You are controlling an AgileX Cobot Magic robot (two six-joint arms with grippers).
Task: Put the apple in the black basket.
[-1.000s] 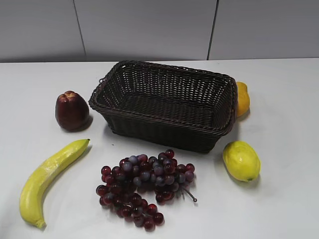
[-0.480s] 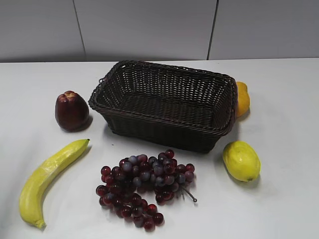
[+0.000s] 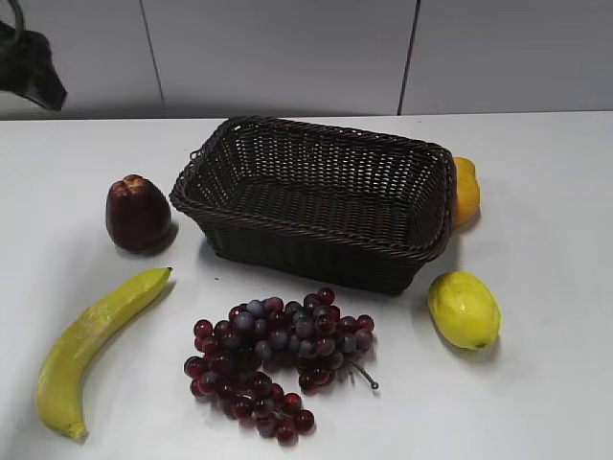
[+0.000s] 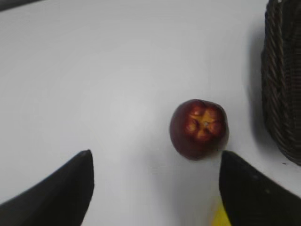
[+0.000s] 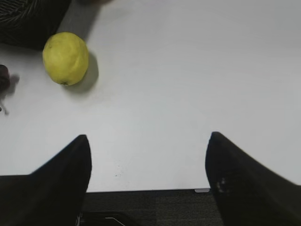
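The dark maroon apple (image 3: 139,213) stands on the white table, left of the black basket (image 3: 316,196) and apart from it. In the left wrist view the apple (image 4: 199,128) shows its lobed end, with the basket's wall (image 4: 284,80) at the right edge. My left gripper (image 4: 156,153) is open and empty, above the table, with the apple ahead of it near the right finger. A dark part of the left arm (image 3: 34,72) shows at the exterior view's top left. My right gripper (image 5: 148,136) is open and empty over the table's front edge.
A banana (image 3: 91,350) lies at the front left and a bunch of grapes (image 3: 278,359) in front of the basket. A yellow lemon-like fruit (image 3: 464,309) sits at the basket's front right and also shows in the right wrist view (image 5: 66,58). Another yellow fruit (image 3: 465,190) is behind the basket's right end.
A dark part of the left arm has come into the top left corner of the exterior view. The fruits and the basket have not moved.
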